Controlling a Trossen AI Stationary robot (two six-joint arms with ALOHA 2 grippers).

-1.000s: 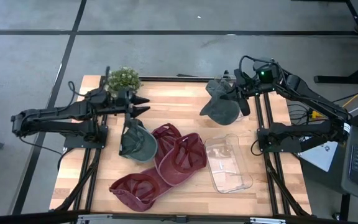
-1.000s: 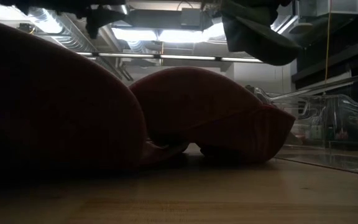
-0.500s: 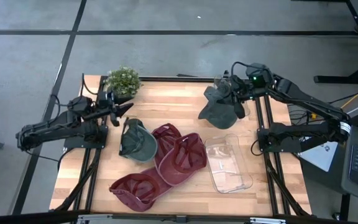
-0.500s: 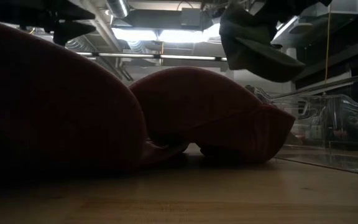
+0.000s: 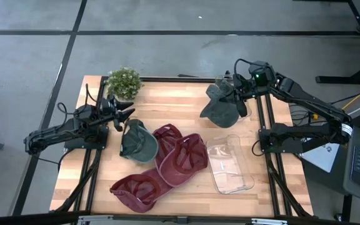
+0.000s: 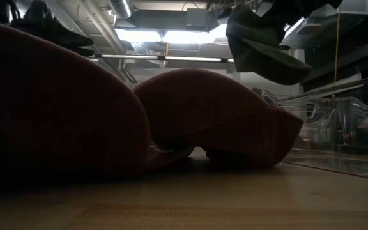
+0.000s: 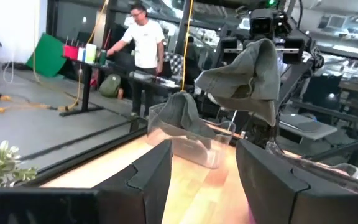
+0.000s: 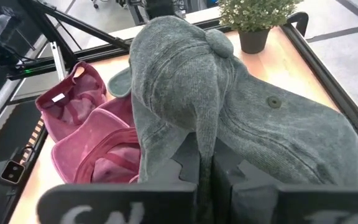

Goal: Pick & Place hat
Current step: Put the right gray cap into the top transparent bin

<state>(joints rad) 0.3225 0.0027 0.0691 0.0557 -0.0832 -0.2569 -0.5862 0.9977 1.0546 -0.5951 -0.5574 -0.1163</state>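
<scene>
The right tool [image 5: 235,95] sits in the upper right of the high view, its fingers pinched on the crown fabric of a grey-green cloth cap [image 5: 220,107] that hangs clear above the wooden desk [image 5: 180,100]. Just below it in that view lies a clear plastic bin [image 5: 229,164]. Judged from this, the step in hand is carrying the cap to the bin; doing it well means keeping the pinch firm, centring the drooping brim over the opening, and lowering before letting go. The left tool [image 5: 125,107], fingers spread and holding nothing, is moving lower at the left, near a second grey-green cap [image 5: 137,141] and three maroon caps [image 5: 181,159].
</scene>
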